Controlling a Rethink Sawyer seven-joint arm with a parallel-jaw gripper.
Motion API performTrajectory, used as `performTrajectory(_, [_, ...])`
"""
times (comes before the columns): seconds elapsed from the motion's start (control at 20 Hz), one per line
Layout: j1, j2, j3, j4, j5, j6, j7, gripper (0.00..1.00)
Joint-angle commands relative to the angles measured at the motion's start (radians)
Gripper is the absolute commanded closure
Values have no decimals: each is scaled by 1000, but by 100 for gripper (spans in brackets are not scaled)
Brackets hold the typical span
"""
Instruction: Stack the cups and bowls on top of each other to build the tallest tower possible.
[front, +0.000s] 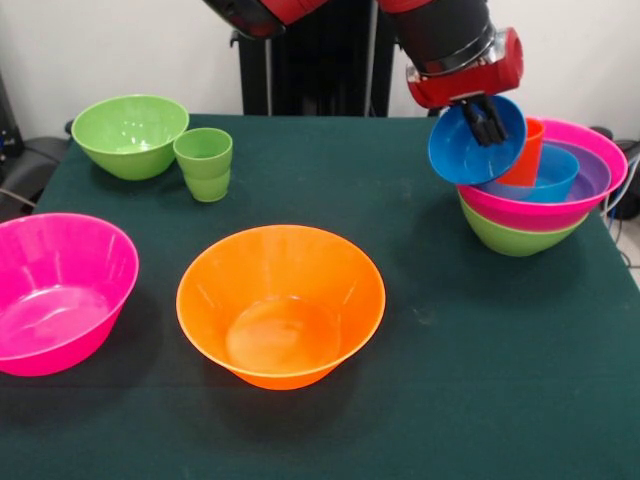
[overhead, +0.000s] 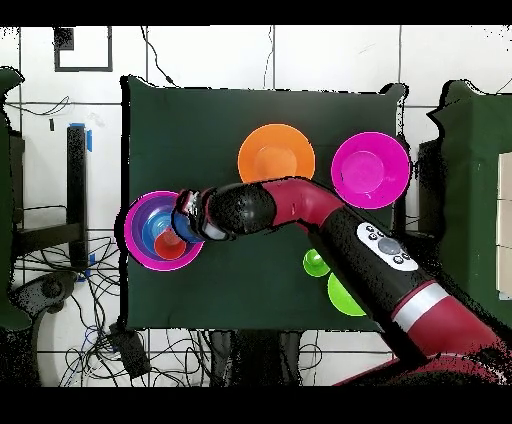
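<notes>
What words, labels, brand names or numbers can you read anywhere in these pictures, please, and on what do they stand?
None can be read.
The bowls, such as the orange bowl, and the green cup are plain.
The hand, holding a blue bowl, shows no legible marking.
The arm's button panel is too small to read.

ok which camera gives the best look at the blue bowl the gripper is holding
The front view: the blue bowl hangs tilted, its inside facing the camera, with the gripper pinching its rim beside the tower. Overhead, the arm covers most of it; only a blue sliver shows.
</notes>
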Motion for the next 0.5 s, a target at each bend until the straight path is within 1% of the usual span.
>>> performTrajectory(0.05, [8,-79,-56,45,-26,-4,-17,100])
performTrajectory(0.25, [-5,-138,-43,62,-1,43,-23,100])
performTrajectory(0.5, [-18,-173,-28,70,22,76,-39,100])
